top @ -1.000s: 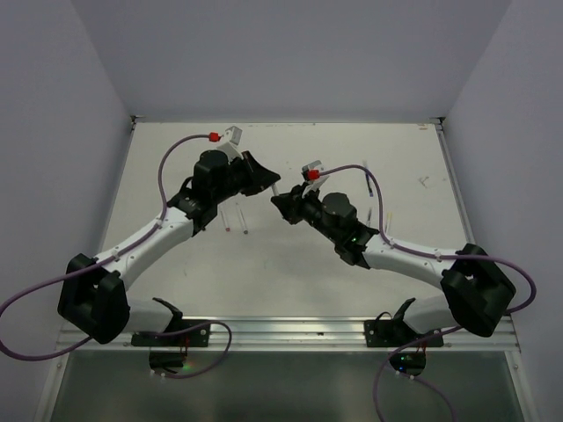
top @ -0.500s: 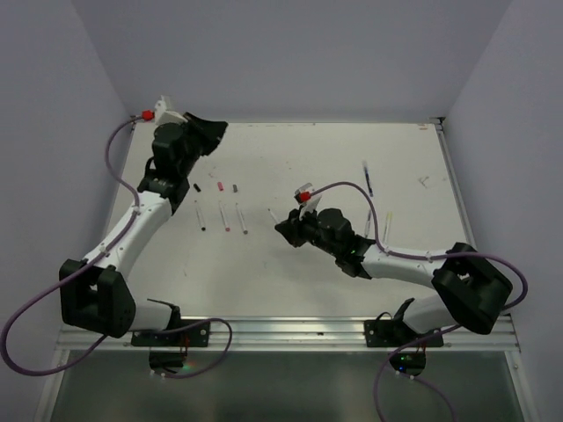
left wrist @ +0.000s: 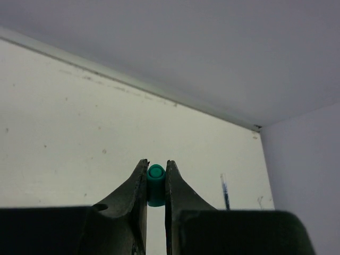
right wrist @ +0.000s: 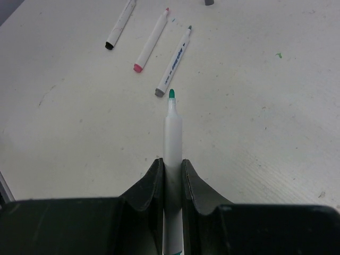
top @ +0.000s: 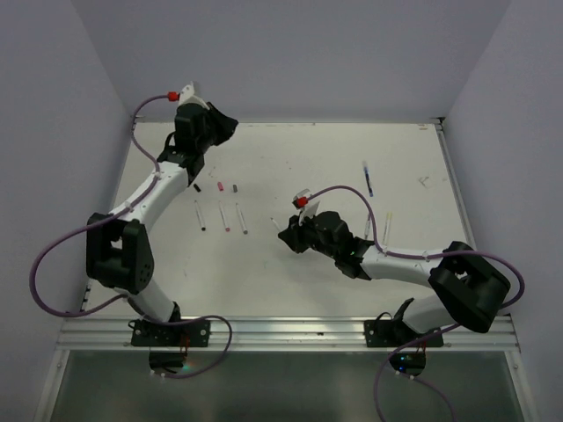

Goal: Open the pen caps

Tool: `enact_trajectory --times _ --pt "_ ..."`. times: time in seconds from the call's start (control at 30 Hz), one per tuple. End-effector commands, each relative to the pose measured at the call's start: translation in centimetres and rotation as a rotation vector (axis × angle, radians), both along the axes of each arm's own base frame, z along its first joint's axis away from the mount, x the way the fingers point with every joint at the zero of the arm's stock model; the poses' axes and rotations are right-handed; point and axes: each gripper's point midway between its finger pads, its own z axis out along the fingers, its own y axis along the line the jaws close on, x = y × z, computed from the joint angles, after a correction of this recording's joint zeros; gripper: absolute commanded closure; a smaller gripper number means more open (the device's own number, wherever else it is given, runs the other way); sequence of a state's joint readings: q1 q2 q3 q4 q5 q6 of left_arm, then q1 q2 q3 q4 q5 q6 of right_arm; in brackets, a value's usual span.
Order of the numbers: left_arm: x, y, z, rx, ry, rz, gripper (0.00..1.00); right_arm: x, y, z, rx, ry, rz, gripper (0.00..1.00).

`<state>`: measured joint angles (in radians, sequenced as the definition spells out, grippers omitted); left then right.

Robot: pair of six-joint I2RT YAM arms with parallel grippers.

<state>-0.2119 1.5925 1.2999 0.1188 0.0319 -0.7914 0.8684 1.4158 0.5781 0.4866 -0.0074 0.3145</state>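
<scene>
The left arm reaches to the far-left corner of the bench, raised off the surface. The left fingers are nearly together, pinching a green cap between their tips, its round end showing just above them

On the bench below that arm three loose caps lie in a short row: a black cap on the left, a red cap in the middle, and a grey cap on the right. Just nearer the arm bases three white pens lie side by side, roughly parallel and apart: a black-ended pen, a pink-ended pen and a grey-ended pen. The pink and grey ones show bare tips at their far ends

Near the middle of the bench the right fingers are narrow, closed on the white barrel of the green pen. It is held low over the bench, and its uncapped green tip sticks out ahead of the fingers, pointing toward the grey-ended pen

Further right, two pale pens lie close together just beyond the right arm, and a dark pen lies alone towards the far-right part of the bench, well apart from the others
</scene>
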Motion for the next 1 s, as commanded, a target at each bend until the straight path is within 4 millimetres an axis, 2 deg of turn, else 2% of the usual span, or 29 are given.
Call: enact_trajectory --times 0.0,0.03,0.07,0.13,0.17,0.37,0.67,0.97 --pt "-1.0 -3.4 -6.6 0.228 0.184 -0.114 0.92 0.9 -0.1 1.5 0.035 -0.039 -0.043 1.00" --pt "-1.1 -4.0 -7.8 0.256 0.214 -0.133 0.91 0.9 -0.2 1.5 0.036 -0.036 -0.049 1.00" --pt "-1.0 -4.8 -10.1 0.304 0.263 -0.134 0.91 1.0 -0.2 1.3 0.027 -0.032 -0.053 1.00" --pt "-0.9 -4.8 -12.2 0.385 0.320 -0.117 0.90 1.1 -0.3 1.1 0.022 -0.029 -0.058 1.00" --pt "-1.0 -5.4 -14.4 0.416 0.367 -0.128 0.90 1.0 -0.2 1.1 0.022 -0.027 -0.053 1.00" --pt "-0.7 -4.6 -19.3 0.507 0.467 -0.083 0.90 1.2 -0.2 0.9 0.016 -0.022 -0.060 1.00" --pt "-0.1 -3.9 -24.3 0.575 0.556 -0.065 0.89 1.2 0.0 0.4 0.004 -0.012 -0.057 1.00" --pt "-0.9 -2.6 -26.4 0.626 0.609 -0.030 0.85 1.3 0.4 -0.2 -0.001 0.003 -0.047 1.00"
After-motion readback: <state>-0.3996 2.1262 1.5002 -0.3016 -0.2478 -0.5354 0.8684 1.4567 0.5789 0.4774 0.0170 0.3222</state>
